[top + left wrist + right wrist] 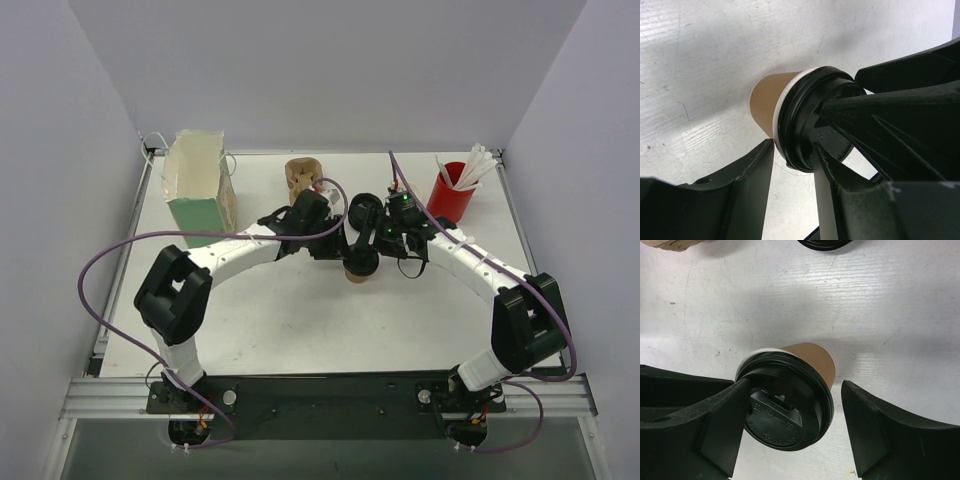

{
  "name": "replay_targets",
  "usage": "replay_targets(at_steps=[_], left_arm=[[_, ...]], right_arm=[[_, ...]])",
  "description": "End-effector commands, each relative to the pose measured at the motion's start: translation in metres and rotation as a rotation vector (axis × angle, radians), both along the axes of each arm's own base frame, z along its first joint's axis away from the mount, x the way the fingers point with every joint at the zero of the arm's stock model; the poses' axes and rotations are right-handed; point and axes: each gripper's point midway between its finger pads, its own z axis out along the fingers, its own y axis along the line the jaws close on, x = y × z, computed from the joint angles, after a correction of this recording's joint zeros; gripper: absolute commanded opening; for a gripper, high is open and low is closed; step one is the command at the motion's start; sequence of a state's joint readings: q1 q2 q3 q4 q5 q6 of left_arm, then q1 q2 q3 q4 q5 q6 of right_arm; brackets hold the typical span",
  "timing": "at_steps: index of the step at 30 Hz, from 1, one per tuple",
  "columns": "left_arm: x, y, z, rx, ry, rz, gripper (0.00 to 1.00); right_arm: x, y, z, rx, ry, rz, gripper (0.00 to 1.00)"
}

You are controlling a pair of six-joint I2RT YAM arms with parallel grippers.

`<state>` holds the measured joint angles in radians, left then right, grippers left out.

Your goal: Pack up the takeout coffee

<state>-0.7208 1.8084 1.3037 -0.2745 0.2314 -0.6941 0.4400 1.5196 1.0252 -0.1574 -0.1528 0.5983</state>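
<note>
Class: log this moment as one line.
left jaws: closing on coffee | right jaws: open around lid | coffee: outside bag

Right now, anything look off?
Maybe the coffee cup: a white rim shows under its black lid on one side, so the lid may not be fully seated. No spill visible.

Bright, even overhead light washes the white table point(300, 320) in the sharp top view, leaving faint shadows under the arms. In both wrist views the takeout coffee point(790, 390) throws a soft grey shadow, while the close black gripper fingers point(875, 435) lose detail in darkness.
</note>
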Motion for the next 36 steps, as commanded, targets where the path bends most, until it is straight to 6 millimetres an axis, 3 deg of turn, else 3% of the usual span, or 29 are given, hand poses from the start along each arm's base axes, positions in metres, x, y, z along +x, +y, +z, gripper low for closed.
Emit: replay_targets(at_steps=[1,6,17,27,36], left_arm=[[0.005,0.003,0.022,-0.02,-0.057,0.054,0.47],[0.007,0.005,0.021,-0.013,-0.058,0.1,0.44],[0.003,0.002,0.023,-0.011,-0.063,0.135,0.43],[0.003,-0.001,0.023,-0.007,-0.068,0.136,0.42],[0.001,-0.003,0.025,-0.005,-0.068,0.131,0.42]], right_arm=[[0.006,-0.002,0.016,-0.023,-0.026,-0.003,0.68],[0.005,-0.006,0.029,-0.012,-0.048,-0.022,0.69],[-0.01,-0.015,0.026,0.029,-0.031,-0.08,0.68],[-0.019,-0.018,0.015,0.066,-0.012,-0.11,0.56],[-0.008,-0.013,0.012,0.061,-0.022,-0.095,0.44]])
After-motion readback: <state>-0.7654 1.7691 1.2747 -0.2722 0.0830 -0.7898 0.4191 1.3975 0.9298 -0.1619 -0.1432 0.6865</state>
